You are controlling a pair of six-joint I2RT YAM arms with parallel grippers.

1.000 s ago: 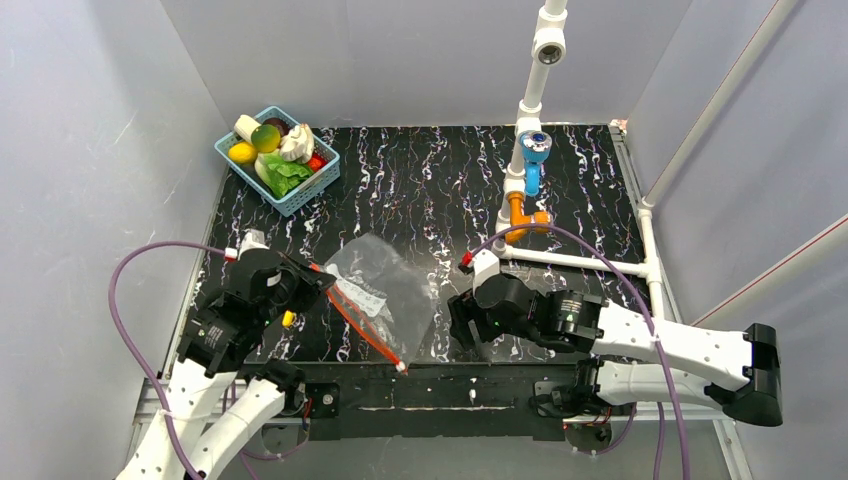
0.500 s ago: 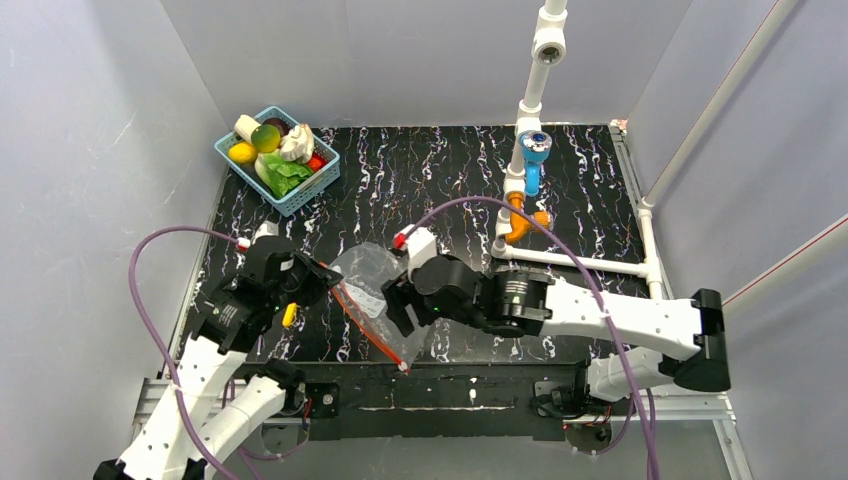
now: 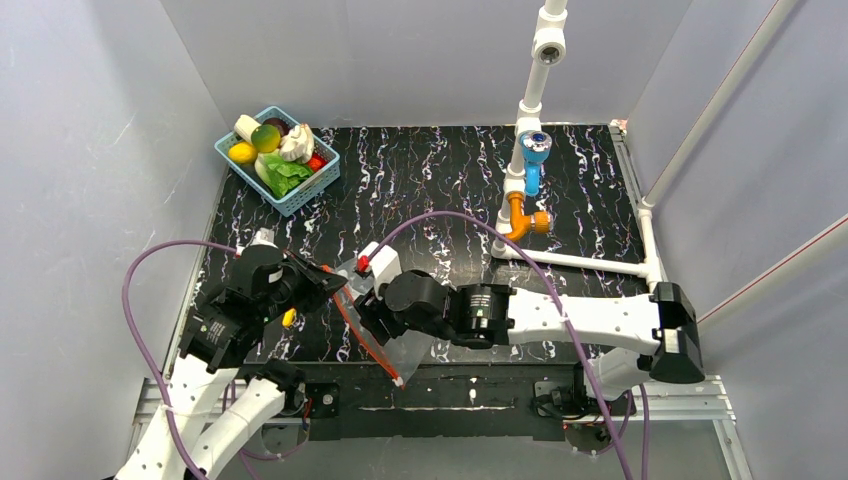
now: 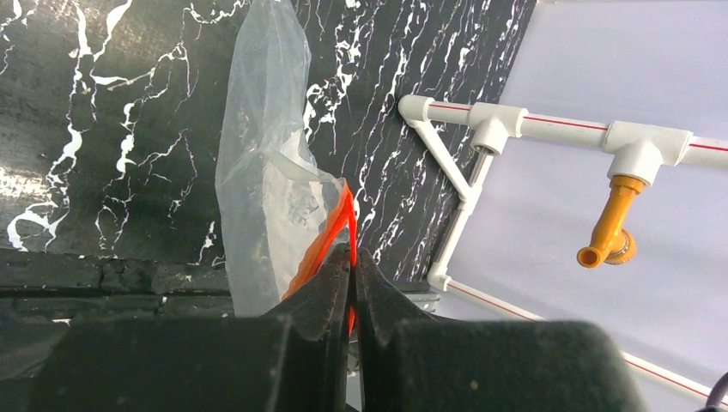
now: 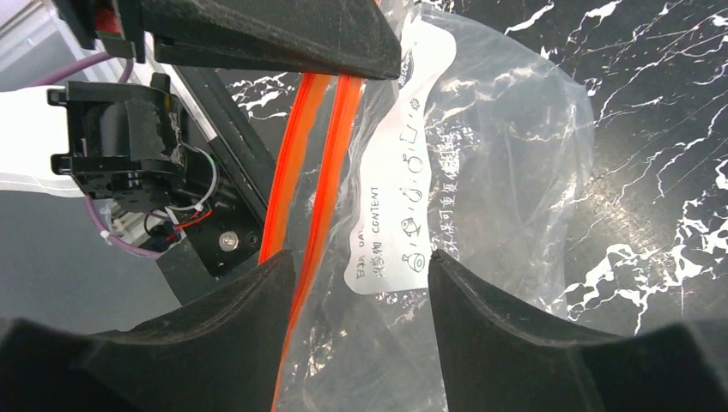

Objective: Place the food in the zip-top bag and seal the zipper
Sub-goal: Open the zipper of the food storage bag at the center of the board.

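While the left gripper (image 4: pixel 352 253) is clamped shut on the zipper (image 4: pixel 333 227) at one corner, the right gripper (image 5: pixel 360 262) holds nothing, its jaws apart astride the zip-top bag (image 5: pixel 506 172) and red edge; pad contact is hard to call. The bag sits between the arms near the table (image 3: pixel 450 180) front. The food (image 3: pixel 284 174) waits in the blue basket (image 3: pixel 314 190), far-left corner.

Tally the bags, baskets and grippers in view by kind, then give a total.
zip-top bag: 1
blue basket: 1
grippers: 2, the left gripper and the right gripper
Total: 4
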